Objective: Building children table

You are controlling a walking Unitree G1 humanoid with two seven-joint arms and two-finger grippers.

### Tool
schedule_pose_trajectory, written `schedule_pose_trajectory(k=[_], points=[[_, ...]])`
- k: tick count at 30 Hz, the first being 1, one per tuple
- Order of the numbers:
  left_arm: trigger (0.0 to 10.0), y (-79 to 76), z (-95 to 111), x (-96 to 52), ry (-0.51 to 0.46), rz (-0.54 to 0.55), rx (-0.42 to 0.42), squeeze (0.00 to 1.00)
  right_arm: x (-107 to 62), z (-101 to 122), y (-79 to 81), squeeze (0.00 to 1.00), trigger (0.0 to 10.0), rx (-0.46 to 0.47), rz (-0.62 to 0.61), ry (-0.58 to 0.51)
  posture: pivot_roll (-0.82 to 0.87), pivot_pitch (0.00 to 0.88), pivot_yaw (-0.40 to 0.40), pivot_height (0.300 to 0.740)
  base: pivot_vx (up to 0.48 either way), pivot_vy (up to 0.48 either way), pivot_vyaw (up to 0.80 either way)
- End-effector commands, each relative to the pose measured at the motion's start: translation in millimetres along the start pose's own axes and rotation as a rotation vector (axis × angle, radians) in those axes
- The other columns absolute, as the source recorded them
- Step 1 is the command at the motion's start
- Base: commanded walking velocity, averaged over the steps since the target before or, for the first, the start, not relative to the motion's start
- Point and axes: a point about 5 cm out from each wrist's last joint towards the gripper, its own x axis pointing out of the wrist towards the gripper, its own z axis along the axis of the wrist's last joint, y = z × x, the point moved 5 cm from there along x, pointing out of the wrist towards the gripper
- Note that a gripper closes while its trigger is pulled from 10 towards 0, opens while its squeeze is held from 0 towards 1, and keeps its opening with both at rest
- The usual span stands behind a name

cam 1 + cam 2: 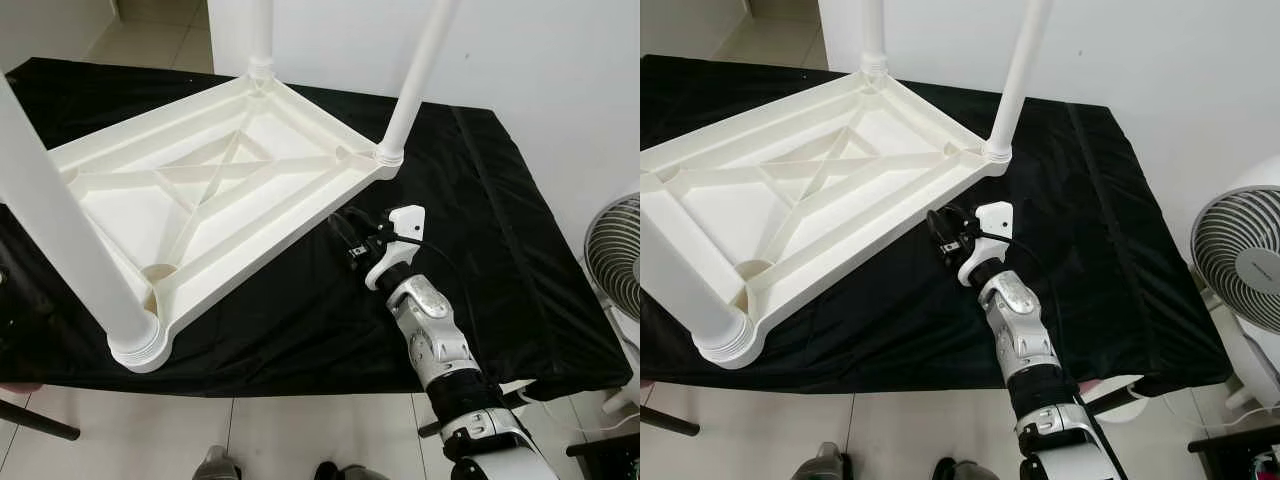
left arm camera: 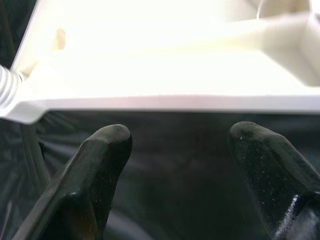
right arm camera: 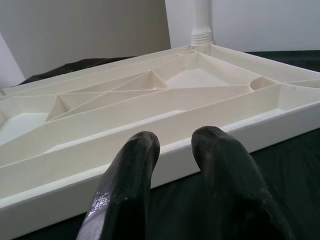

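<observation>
An upturned cream plastic children's table top (image 1: pixel 215 195) with crossed ribs on its underside lies flat on a black cloth (image 1: pixel 480 240) covering a work surface, four white round legs standing up from its corners: one at the near left corner (image 1: pixel 60 235), one at the far left corner, one at the far corner (image 1: pixel 261 35) and one at the right corner (image 1: pixel 412 85).

The right gripper (image 1: pixel 343 228), on its silver arm (image 1: pixel 440 350), sits low over the cloth just beside the table top's long rim, its two black fingers (image 3: pixel 132 185) drawn near together with a narrow gap between them, clamped on nothing and pointing at the rim wall directly ahead. The left gripper (image 2: pixel 180 140) hovers over the cloth with its fingers (image 2: pixel 100 165) spread wide apart, holding nothing; the table top's edge runs across just beyond the fingertips, with the ribbed base of a leg (image 2: pixel 7 92) off to one side.

Past the cloth's right edge stands a white fan (image 1: pixel 1240 265) against a pale wall (image 1: pixel 540 60). Pale floor tiles (image 1: pixel 150 430) show below the near edge.
</observation>
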Motion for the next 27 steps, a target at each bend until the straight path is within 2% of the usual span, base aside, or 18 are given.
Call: schedule_pose_trajectory(k=[1, 2, 3, 4, 5, 7, 8, 9, 13, 14, 17, 19, 21, 23, 24, 27], points=[[10.0, 46.7, -2.5, -9.4, 0.007, 0.514, 0.002, 0.0, -2.6, -4.1, -2.3, 0.0, 10.0, 0.001, -0.011, 0.011, 0.38, 0.136, -0.08, 0.74, 0.0, 0.0, 0.0], [10.0, 45.4, 9.8, -1.7, -0.054, 0.53, -0.026, 0.0, -2.8, -4.3, -0.9, 0.0, 10.0, 0.006, -0.011, 0.009, 0.37, 0.133, -0.08, 0.74, 0.0, 0.0, 0.0], [10.0, 45.4, 9.8, -1.7, -0.054, 0.53, -0.026, 0.0, -2.8, -4.3, -0.9, 0.0, 10.0, 0.006, -0.011, 0.009, 0.37, 0.133, -0.08, 0.74, 0.0, 0.0, 0.0], [10.0, 39.1, 21.2, 10.3, -0.115, 0.513, -0.061, 0.0, -2.9, -4.4, 1.5, 0.0, 10.0, 0.009, -0.008, 0.006, 0.36, 0.132, -0.08, 0.74, 0.0, 0.0, 0.0], [10.0, 39.1, 21.2, 10.3, -0.115, 0.513, -0.061, 0.0, -2.9, -4.4, 1.5, 0.0, 10.0, 0.009, -0.008, 0.006, 0.36, 0.132, -0.08, 0.74, 0.0, 0.0, 0.0], [10.0, 22.1, 41.3, 30.3, -0.211, 0.453, -0.121, 0.0, -3.0, -3.8, 7.6, 0.0, 10.0, 0.013, 0.009, 0.001, 0.35, 0.13, -0.077, 0.74, 0.0, 0.0, 0.0], [10.0, 22.1, 41.3, 30.3, -0.211, 0.453, -0.121, 0.0, -3.0, -3.8, 7.6, 0.0, 10.0, 0.013, 0.009, 0.001, 0.35, 0.13, -0.077, 0.74, 0.0, 0.0, 0.0], [10.0, 11.1, 51.5, 40.1, -0.255, 0.416, -0.159, 0.0, -4.5, -3.4, 12.8, 0.0, 10.0, 0.014, 0.036, -0.001, 0.34, 0.129, -0.073, 0.74, 0.0, 0.0, 0.0], [10.0, -0.8, 62.5, 49.4, -0.297, 0.378, -0.206, 0.0, -6.8, -3.2, 18.8, 0.0, 10.0, 0.016, 0.07, 0.0, 0.34, 0.129, -0.073, 0.74, 0.0, 0.0, 0.0], [10.0, -13.5, 72.2, 57.4, -0.328, 0.339, -0.235, 0.0, -12.5, -5.2, 31.4, 0.0, 10.0, 0.019, 0.162, 0.02, 0.34, 0.129, -0.073, 0.74, 0.0, 0.0, 0.0], [10.0, -22.0, 78.7, 62.0, -0.348, 0.312, -0.252, 0.0, -17.1, -6.8, 40.7, 0.0, 10.0, 0.024, 0.228, 0.035, 0.34, 0.129, -0.073, 0.74, 0.0, 0.0, 0.0], [10.0, -35.6, 93.7, 71.0, -0.39, 0.274, -0.287, 0.0, -27.5, -11.5, 56.3, 0.0, 10.0, 0.017, 0.356, 0.076, 0.31, 0.13, -0.064, 0.74, 0.0, 0.0, 0.0], [10.0, -37.7, 97.4, 72.9, -0.399, 0.272, -0.291, 0.0, -29.9, -12.7, 59.2, 0.0, 10.0, 0.02, 0.384, 0.086, 0.31, 0.13, -0.064, 0.74, 0.0, 0.0, 0.0], [10.0, -45.6, 107.6, 78.4, -0.42, 0.253, -0.309, 0.0, -39.4, -14.9, 71.3, 0.0, 10.0, 0.033, 0.482, 0.122, 0.31, 0.128, -0.061, 0.74, 0.0, 0.0, 0.0], [10.0, -45.6, 107.6, 78.4, -0.42, 0.253, -0.309, 0.0, -39.4, -14.9, 71.3, 0.0, 10.0, 0.033, 0.482, 0.122, 0.31, 0.128, -0.061, 0.74, 0.0, 0.0, 0.0], [10.0, -52.7, 117.1, 83.0, -0.44, 0.236, -0.329, 0.0, -51.1, -16.7, 83.9, 0.0, 10.0, 0.043, 0.588, 0.159, 0.3, 0.125, -0.061, 0.74, 0.0, 0.0, 0.0]])
